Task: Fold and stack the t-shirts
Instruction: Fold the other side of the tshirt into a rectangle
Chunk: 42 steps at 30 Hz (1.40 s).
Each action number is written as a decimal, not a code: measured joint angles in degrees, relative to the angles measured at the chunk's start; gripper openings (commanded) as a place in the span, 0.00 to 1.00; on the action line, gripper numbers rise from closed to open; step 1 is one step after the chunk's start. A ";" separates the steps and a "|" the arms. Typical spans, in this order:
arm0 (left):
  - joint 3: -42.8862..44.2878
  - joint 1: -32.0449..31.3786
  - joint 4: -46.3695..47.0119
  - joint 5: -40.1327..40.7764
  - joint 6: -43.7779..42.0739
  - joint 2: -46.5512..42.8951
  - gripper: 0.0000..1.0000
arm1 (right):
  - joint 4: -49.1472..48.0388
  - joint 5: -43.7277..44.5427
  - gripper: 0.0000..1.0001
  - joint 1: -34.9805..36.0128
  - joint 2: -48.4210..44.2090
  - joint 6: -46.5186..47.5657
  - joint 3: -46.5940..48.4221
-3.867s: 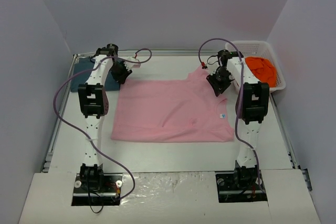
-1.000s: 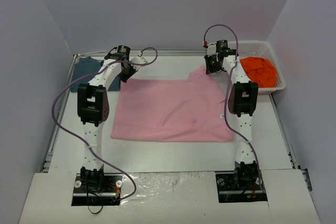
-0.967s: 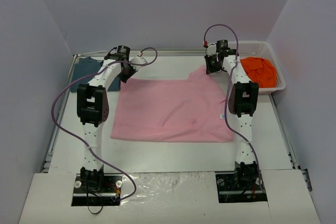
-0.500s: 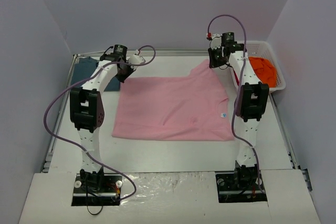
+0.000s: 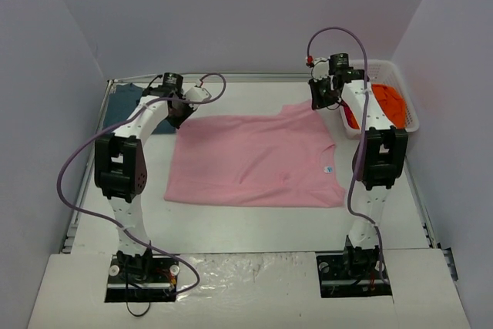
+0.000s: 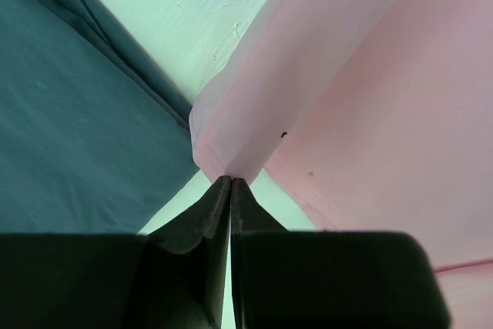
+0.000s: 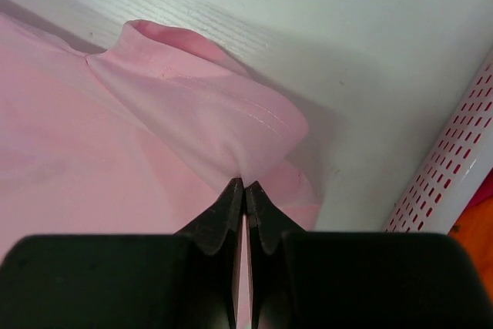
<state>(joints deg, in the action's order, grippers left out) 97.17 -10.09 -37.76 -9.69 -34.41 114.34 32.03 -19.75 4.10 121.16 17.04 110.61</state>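
Two pinches on pink t-shirt (image 5: 254, 159) | left tool (image 6: 230, 181): far-left corner | right tool (image 7: 244, 184): far-right corner

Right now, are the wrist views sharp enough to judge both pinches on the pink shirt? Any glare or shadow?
Left wrist: pink t-shirt sharp at the left gripper; the gripper body plain black. Right wrist: stitching crisp by the right gripper, soft shadow beyond the lifted fold. Top external: even light, some glare at the table's front edge.

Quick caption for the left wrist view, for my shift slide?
Left gripper, jaws shut on a corner fold of the pink t-shirt, with the dark teal t-shirt lying alongside.
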 measured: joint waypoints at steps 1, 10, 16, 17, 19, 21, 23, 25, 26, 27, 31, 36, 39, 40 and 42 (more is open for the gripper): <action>-0.76 0.09 0.39 -0.13 -0.02 -0.85 0.02 | -0.02 0.02 0.00 0.00 -0.85 0.02 -0.92; -6.03 0.22 2.86 -0.57 -0.46 -7.19 0.02 | 0.09 0.24 0.00 0.00 -6.78 0.15 -6.93; -11.06 0.31 3.67 -0.85 -1.20 -10.86 0.02 | 0.52 0.31 0.00 0.00 -10.97 0.33 -10.88; -12.07 0.33 3.87 -0.85 -1.27 -11.52 0.02 | 0.72 0.31 0.00 0.00 -11.61 0.42 -11.37; -13.60 0.35 4.15 -0.87 -1.44 -12.70 0.02 | 0.79 0.28 0.00 0.00 -12.94 0.61 -12.33; -14.95 0.37 4.52 -0.90 -1.53 -13.86 0.02 | 1.14 0.28 0.00 0.00 -14.25 0.83 -13.40; -16.15 0.37 4.81 -0.92 -1.62 -14.99 0.02 | 1.49 0.26 0.00 0.00 -15.61 1.07 -14.75; -17.11 0.37 5.14 -0.94 -1.64 -15.89 0.02 | 1.86 0.24 0.00 0.00 -16.63 1.27 -16.02; -17.55 0.37 5.14 -0.94 -1.64 -16.28 0.02 | 2.03 0.24 0.00 0.00 -17.07 1.31 -16.70; -17.99 0.37 5.25 -0.94 -1.64 -16.70 0.02 | 2.19 0.22 0.00 0.00 -17.49 1.46 -17.33; -19.41 0.37 5.44 -1.25 -1.64 -17.70 0.02 | 3.17 0.22 0.00 0.00 -18.95 2.14 -20.31; -20.15 0.37 5.55 -1.99 -1.60 -18.05 0.02 | 3.65 0.20 0.00 0.00 -19.98 2.62 -23.15; -20.57 0.37 5.62 -2.32 -1.60 -18.45 0.02 | 3.85 0.20 0.00 0.00 -20.59 2.78 -24.39; -20.94 0.37 5.55 -2.43 -1.60 -18.71 0.02 | 4.00 0.17 0.00 0.00 -20.85 2.80 -24.74; -21.42 0.37 5.16 -2.67 -1.62 -19.12 0.02 | 4.07 0.17 0.00 0.00 -21.57 2.95 -25.62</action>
<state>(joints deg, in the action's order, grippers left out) 75.75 -9.72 -32.60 -12.36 -36.03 95.22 36.10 -19.57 4.10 99.59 19.99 84.99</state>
